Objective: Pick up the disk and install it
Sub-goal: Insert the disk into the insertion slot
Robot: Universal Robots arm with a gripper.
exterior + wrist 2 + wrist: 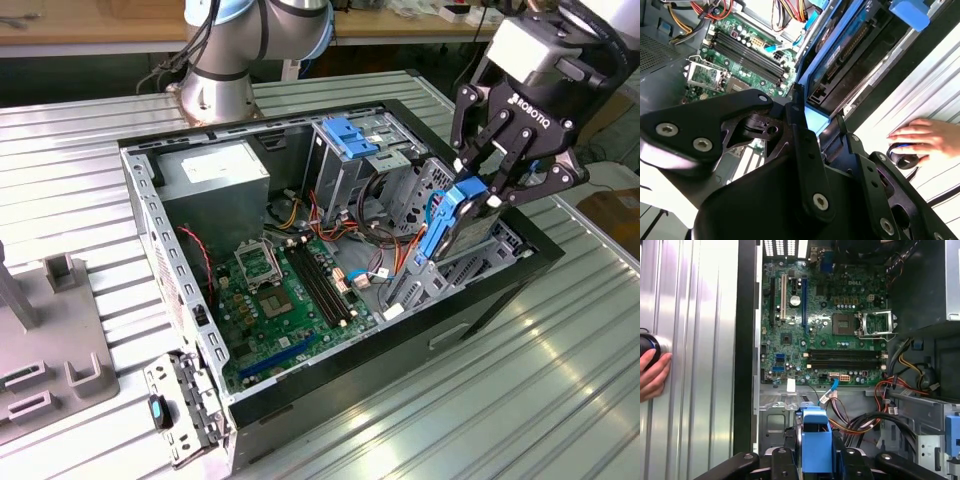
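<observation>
- At the corner of the open computer case (480, 300) on the exterior view's right, the disk (478, 228) is held on edge by the gripper (490, 190), which is clamped on its light-blue bracket (815, 440).
- Its lower edge is set among the grey bay rails, while its upper part stands above the case rim.
- The motherboard (830, 335) is seen beyond it in the first wrist view.
- Picking up is judged done; installing is judged unfinished, since the disk is not seated.
- A person's hand (922, 137) is rested on the ribbed table (560, 400) beside the case.
</observation>
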